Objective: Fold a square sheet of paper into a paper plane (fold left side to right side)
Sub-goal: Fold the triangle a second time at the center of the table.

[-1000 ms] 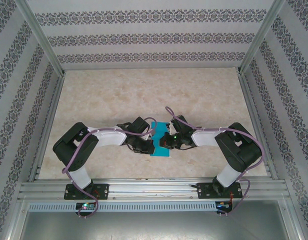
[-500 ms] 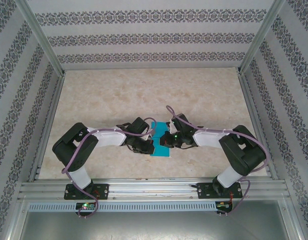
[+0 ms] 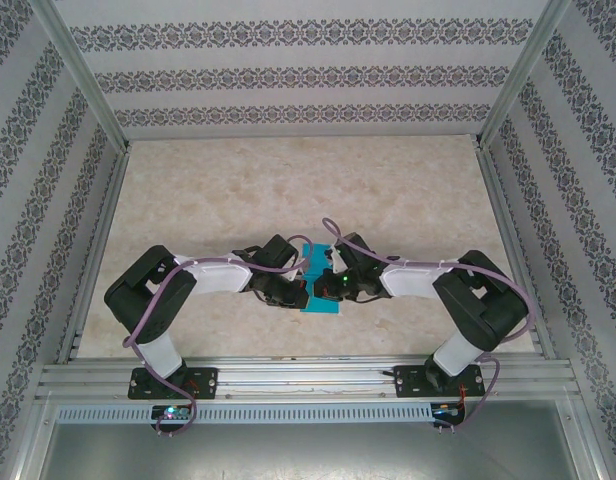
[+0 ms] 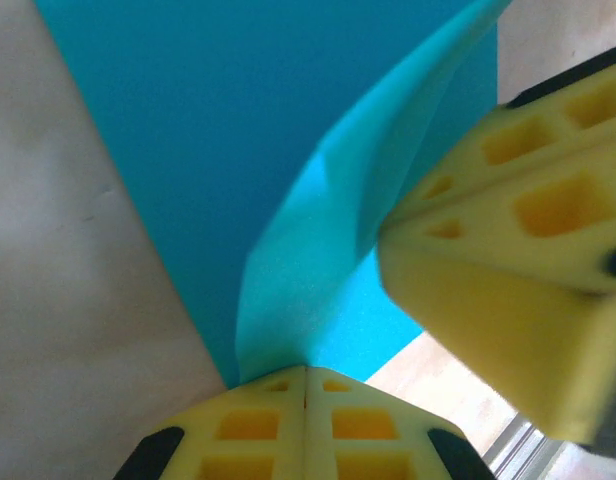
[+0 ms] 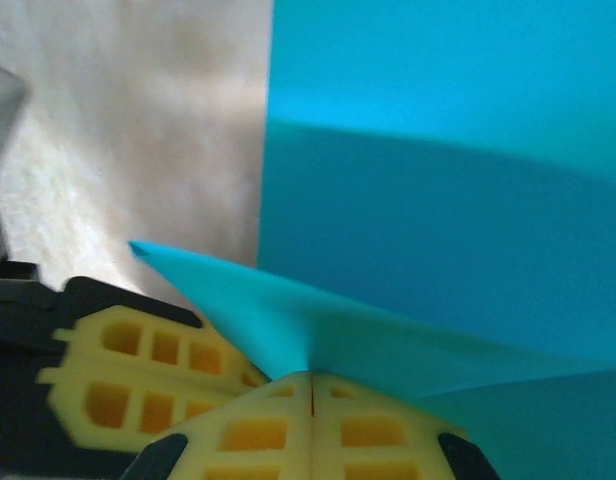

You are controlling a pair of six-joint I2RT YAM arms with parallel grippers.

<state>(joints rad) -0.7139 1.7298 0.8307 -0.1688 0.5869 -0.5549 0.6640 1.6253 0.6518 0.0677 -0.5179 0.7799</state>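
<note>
Square sheet of paper (image 3: pixel 323 306) being pinched from both sides, lying near the front middle of the table (image 3: pixel 288 190).

Left gripper (image 4: pixel 306 372) is pressing its yellow pads flat together on a raised fold of the teal-blue, matte, unmarked sheet; the fold is curving up from the pinch as a soft ridge while the rest is lying flat on the marbled tabletop. Right gripper (image 5: pixel 310 378) is likewise clamping its pads tight on a lifted, pointed flap, with the left fingers sitting just beside it. From above, the left arm (image 3: pixel 213 272) and right arm (image 3: pixel 418 275) are reaching inward low over the table, elbows out, wrists meeting over the paper, which is showing between and beneath the two grippers.
</note>
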